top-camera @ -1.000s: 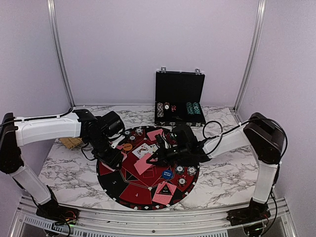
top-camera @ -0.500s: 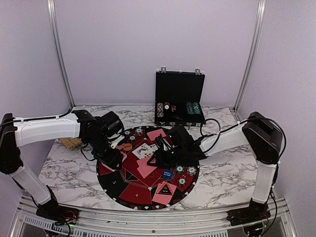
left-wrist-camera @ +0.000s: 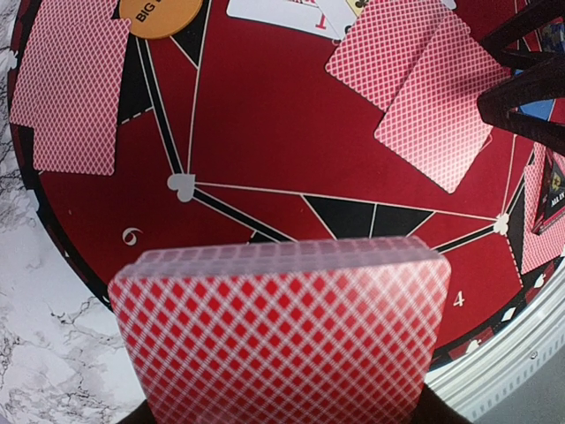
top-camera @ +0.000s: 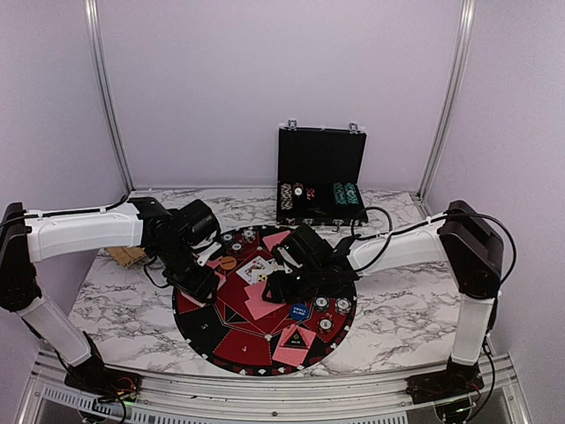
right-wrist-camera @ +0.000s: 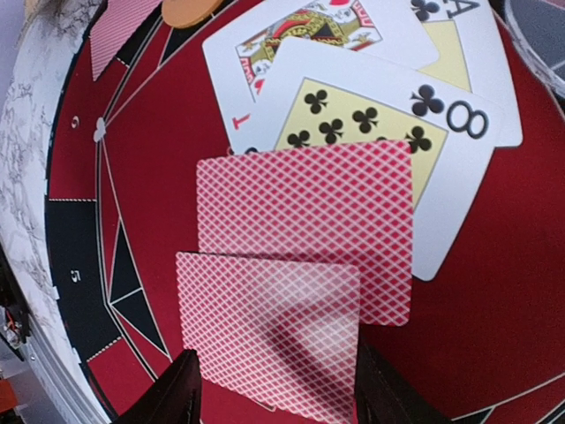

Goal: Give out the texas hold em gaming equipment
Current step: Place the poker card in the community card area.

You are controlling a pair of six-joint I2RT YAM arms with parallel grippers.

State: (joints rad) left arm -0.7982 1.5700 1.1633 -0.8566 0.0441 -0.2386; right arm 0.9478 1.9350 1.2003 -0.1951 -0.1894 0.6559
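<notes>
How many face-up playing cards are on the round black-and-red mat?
3, overlapping: the eight of clubs on top, a picture card and an ace of clubs beneath; others may be hidden.

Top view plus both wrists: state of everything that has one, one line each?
case: open, lid upright
left gripper: jaws shut on the deck
deck: held, backs up
right gripper: holding a red-backed card
8 of clubs: face up on the mat
two red-backed cards: face down, overlapping
</notes>
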